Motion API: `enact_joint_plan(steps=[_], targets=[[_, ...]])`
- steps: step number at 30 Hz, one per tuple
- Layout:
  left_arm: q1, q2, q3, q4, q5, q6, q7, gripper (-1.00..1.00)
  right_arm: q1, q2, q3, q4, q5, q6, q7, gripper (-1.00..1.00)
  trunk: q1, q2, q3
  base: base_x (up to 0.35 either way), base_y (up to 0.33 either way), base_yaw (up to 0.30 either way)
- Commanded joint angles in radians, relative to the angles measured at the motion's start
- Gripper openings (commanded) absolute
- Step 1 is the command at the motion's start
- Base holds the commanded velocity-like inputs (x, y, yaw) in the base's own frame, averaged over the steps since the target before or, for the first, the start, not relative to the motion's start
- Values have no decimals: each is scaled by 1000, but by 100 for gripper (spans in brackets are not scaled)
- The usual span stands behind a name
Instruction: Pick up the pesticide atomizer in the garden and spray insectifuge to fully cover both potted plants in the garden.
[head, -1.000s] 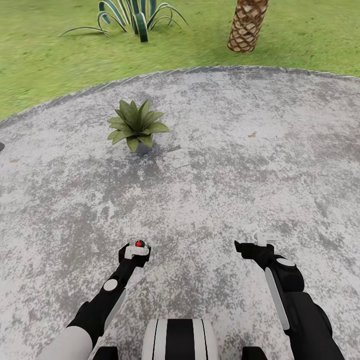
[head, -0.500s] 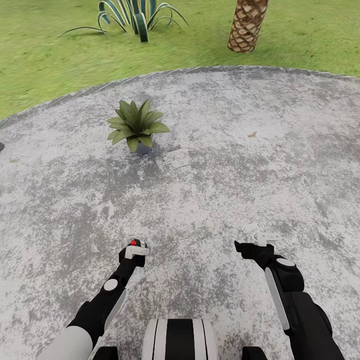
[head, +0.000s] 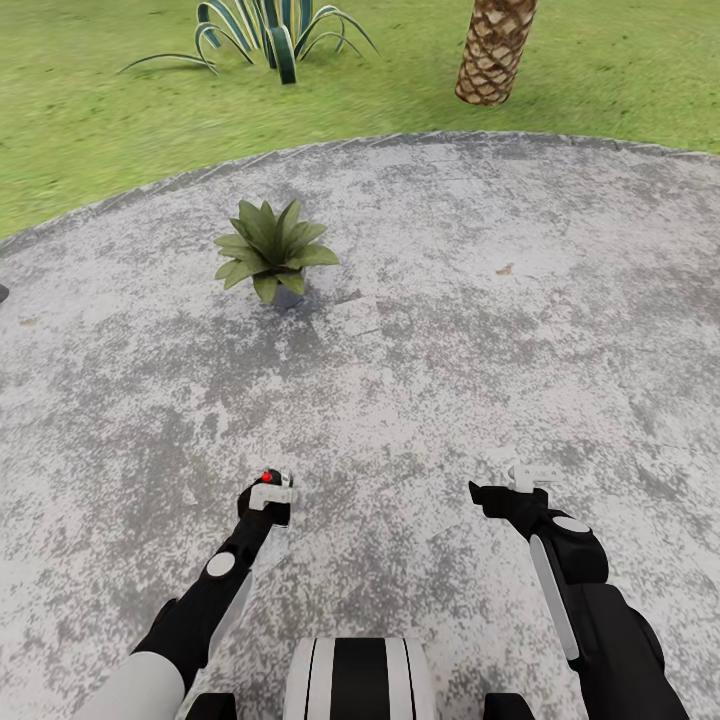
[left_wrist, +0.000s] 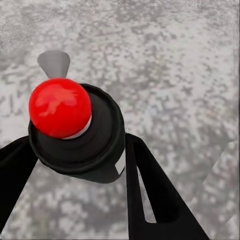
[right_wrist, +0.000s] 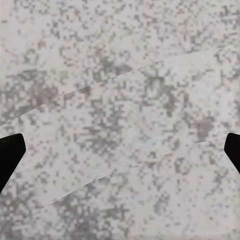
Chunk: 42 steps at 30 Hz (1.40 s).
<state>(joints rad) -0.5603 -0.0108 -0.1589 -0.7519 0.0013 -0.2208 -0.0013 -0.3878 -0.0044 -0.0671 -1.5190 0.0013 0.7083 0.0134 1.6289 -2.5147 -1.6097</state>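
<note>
The left hand (head: 268, 492) is hanging low over the grey mottled patio (head: 450, 300), clenched around the pesticide atomizer (head: 266, 478). In the left wrist view the bottle (left_wrist: 82, 135) is sitting upright between the two dark fingers (left_wrist: 150, 195), which are pressing against its sides, and its round red cap (left_wrist: 60, 107) is pointing toward the camera. In the head view only that red top and a bit of the dark body are peeking out above the hand.

The right hand (head: 525, 478) is hovering over the paving at the same height, well apart from the left one. It is released: in the right wrist view its two black fingertips (right_wrist: 10, 155) are showing at opposite edges with bare paving between them.

One potted plant (head: 272, 248), a low rosette of broad pointed leaves, is standing on the patio ahead of the left hand and well away from it. Beyond the curved edge of the patio the lawn (head: 100, 110) is carrying a striped agave (head: 265, 30) and a scaly palm trunk (head: 495, 50).
</note>
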Motion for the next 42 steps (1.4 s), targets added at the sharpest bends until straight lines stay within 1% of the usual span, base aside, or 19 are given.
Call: enact_joint_plan(steps=[1,12,30,37,40,42], targets=[[0,0,-1,-9,0,-3,0,-100,0,0,0,-1,0,5,1,100,0,0,-1,0,0,0],[0,-1,1,-27,0,-3,2,-100,0,0,0,-1,0,5,1,100,0,0,-1,0,0,0],[0,0,5,-27,2,0,2,-100,7,1,1,2,-2,5,2,100,-8,4,69,0,0,0],[0,1,6,-27,5,16,3,-100,4,1,1,4,-2,4,2,100,-11,6,96,0,0,0],[0,1,6,-27,5,28,3,-100,4,0,1,4,-2,4,2,100,-13,6,108,0,0,0],[0,2,4,-27,6,67,3,-100,4,0,1,4,0,3,2,100,-14,7,115,0,0,0]])
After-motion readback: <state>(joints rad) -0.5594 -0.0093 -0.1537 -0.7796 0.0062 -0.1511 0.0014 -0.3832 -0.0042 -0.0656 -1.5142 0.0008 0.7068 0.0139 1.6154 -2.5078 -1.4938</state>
